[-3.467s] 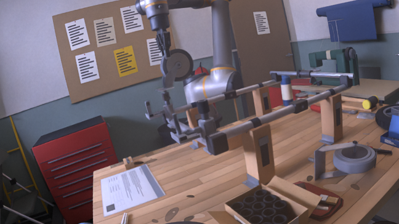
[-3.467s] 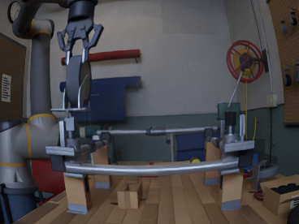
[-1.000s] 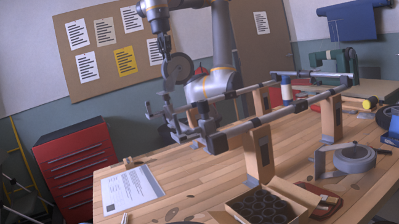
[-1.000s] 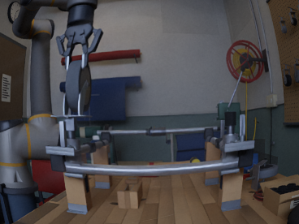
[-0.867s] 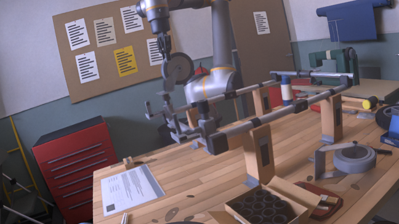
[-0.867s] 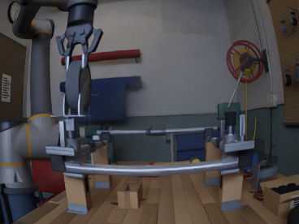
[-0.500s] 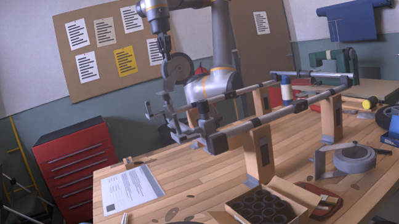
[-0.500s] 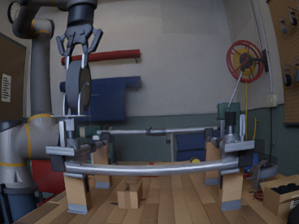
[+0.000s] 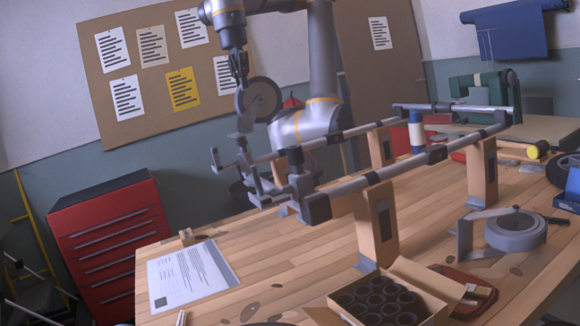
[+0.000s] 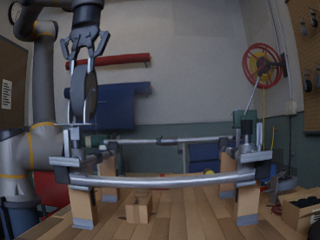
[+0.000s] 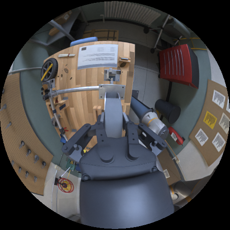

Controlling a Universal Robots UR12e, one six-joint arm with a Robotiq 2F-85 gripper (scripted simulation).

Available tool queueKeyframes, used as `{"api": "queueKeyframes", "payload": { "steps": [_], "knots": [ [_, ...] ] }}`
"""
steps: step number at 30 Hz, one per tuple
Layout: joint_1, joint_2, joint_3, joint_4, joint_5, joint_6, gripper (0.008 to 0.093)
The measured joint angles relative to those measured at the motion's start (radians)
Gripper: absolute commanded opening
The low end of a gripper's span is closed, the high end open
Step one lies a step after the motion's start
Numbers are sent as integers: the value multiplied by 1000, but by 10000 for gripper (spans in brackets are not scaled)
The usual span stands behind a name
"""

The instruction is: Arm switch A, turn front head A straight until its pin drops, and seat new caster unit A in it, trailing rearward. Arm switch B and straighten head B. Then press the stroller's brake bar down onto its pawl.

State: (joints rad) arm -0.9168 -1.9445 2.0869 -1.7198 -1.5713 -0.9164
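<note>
The new caster unit (image 9: 257,100) (image 10: 84,93) (image 11: 113,115), a grey wheel in a metal fork with a flat top plate, hangs wheel-up in my closed gripper (image 9: 239,71) (image 10: 85,65) (image 11: 114,123). Its stem end sits directly above a front head (image 9: 241,152) (image 10: 71,150) at the far end of the stroller frame's curved front bar (image 10: 165,180). The other front head (image 9: 297,179) (image 10: 248,150) carries a black-topped post at the bar's near end. The frame's tubes (image 9: 403,163) rest on wooden stands.
The bench runs on well past the front bar. An old caster (image 9: 510,233), an open box of black rings (image 9: 380,298) and an instruction sheet (image 9: 188,273) lie on the bench. A red drawer cabinet (image 9: 107,233) stands beyond the edge.
</note>
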Motion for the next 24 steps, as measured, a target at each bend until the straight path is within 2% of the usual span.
{"api": "queueKeyframes", "payload": {
  "steps": [4, 24],
  "knots": [
    [0, 0, 0, 0, 0, 0, 80],
    [0, 0, 0, 0, 0, 0, 480]
  ]
}}
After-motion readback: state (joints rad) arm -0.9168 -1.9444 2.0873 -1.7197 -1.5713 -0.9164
